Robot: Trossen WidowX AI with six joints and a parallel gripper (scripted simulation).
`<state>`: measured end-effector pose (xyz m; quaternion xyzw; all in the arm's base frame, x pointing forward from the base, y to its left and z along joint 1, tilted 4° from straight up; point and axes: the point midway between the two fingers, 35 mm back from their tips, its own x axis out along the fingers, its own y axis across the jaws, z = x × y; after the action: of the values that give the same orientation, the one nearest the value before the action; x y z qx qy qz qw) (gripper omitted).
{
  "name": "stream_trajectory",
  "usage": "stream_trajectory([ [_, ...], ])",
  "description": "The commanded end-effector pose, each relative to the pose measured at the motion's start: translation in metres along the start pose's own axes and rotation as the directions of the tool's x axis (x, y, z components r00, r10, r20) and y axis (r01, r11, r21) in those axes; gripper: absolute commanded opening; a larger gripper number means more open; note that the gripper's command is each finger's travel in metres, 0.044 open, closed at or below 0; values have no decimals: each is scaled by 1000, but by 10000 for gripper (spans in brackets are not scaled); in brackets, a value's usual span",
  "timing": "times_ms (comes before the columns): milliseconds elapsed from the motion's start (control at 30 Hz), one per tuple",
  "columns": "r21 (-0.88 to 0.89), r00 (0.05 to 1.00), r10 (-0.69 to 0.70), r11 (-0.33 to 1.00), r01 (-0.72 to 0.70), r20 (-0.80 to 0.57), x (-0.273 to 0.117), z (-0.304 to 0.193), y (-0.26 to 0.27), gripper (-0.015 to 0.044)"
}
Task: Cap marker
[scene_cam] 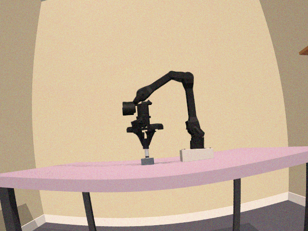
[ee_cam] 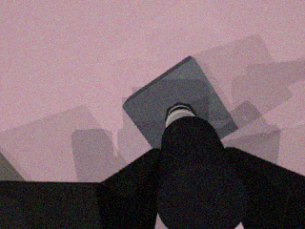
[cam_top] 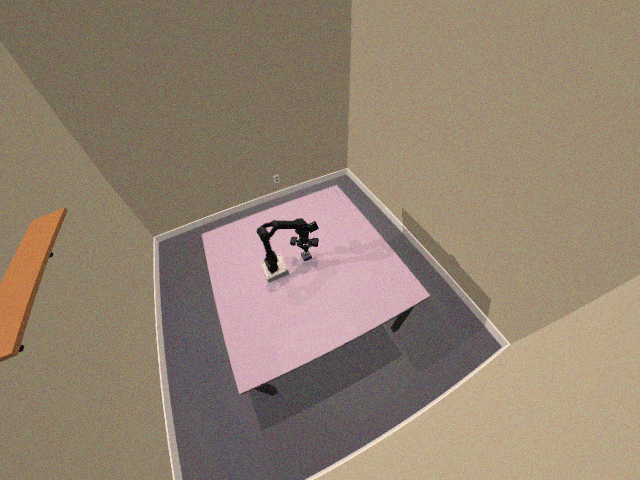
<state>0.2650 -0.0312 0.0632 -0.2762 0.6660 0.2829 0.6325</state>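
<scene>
Top view: the arm (cam_top: 269, 238) arches over from its pale base (cam_top: 275, 269) on the pink table (cam_top: 330, 320). The gripper (cam_top: 306, 250) points straight down over the grey holder block (cam_top: 307, 256), which sits just beside the base. Marker and cap are too small to tell apart from up here.

Exterior view: clearer. The gripper (scene_cam: 146, 146) hangs vertical, fingers tapering to a point directly above the holder block (scene_cam: 147, 161). The marker (scene_cam: 147, 153) stands upright in the block; a light band of its barrel shows between the fingertips and the block top. The dark cap (scene_cam: 146, 146) is pinched between the fingertips and merges with them in colour, so its outline is hard to read. It sits in line with the marker, at the marker's top end. Whether it is fully seated, cannot tell. The base (scene_cam: 196, 154) is to the right of the block, apart from it.

Wrist view: the cap (ee_cam: 191, 157) fills the centre, a dark rounded cylinder clamped between the fingers. Just past its far end the marker (ee_cam: 179, 114) shows a white and grey ring, coaxial with the cap. The holder block (ee_cam: 148, 114) lies underneath, rotated like a diamond on the table (ee_cam: 71, 57).

Gripper state: clenched on the cap, cap on the marker's axis.
</scene>
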Motion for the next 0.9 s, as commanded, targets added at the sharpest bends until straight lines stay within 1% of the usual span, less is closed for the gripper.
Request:
stream_trajectory([
  [0, 4, 1000, 7, 1000, -7, -2, 8, 0, 1, 0],
  [467, 4, 1000, 7, 1000, -7, -2, 30, -1, 2, 0],
  [833, 4, 1000, 7, 1000, -7, -2, 31, -1, 2, 0],
  [867, 1, 1000, 9, 1000, -9, 0, 31, -1, 2, 26],
])
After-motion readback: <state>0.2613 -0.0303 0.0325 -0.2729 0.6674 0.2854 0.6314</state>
